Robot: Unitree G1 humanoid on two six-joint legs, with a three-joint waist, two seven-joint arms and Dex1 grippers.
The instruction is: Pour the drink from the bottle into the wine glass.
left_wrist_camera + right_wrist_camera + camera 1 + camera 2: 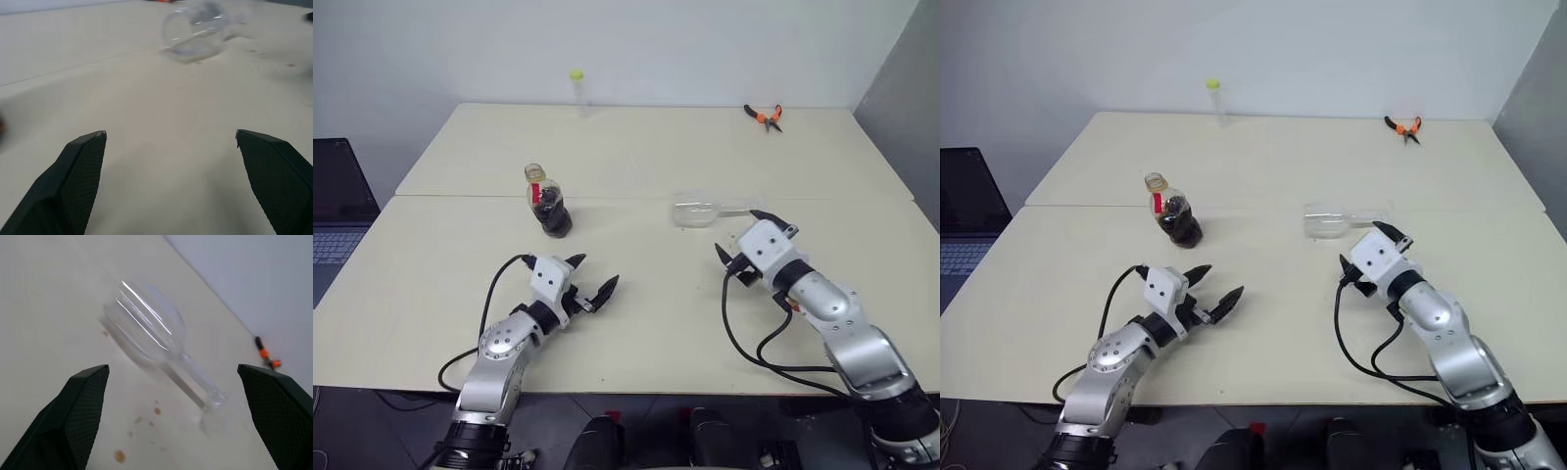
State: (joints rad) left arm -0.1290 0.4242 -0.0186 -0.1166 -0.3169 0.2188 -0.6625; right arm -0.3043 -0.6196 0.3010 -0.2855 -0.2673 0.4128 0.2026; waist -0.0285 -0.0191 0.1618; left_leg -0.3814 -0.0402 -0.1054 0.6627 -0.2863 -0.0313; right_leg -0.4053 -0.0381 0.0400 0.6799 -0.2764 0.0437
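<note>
The bottle [549, 203], small and clear with a red label at its neck, stands left of the table's middle with the dark drink [554, 217] in its lower body. The wine glass [699, 211] lies on its side right of centre, its stem pointing right; it also appears in the left wrist view [195, 30] and the right wrist view [146, 323]. My left gripper [595, 273] is open and empty, a short way in front of the bottle and aimed toward the glass. My right gripper [742, 235] is open just in front of the lying glass, apart from it.
Orange-handled pliers [765, 116] lie at the far right of the table. A slim clear tube with a yellow-green cap [578, 90] stands at the far edge. A laptop [335, 211] sits off the table's left. Small brown drops [120, 455] dot the table near the glass.
</note>
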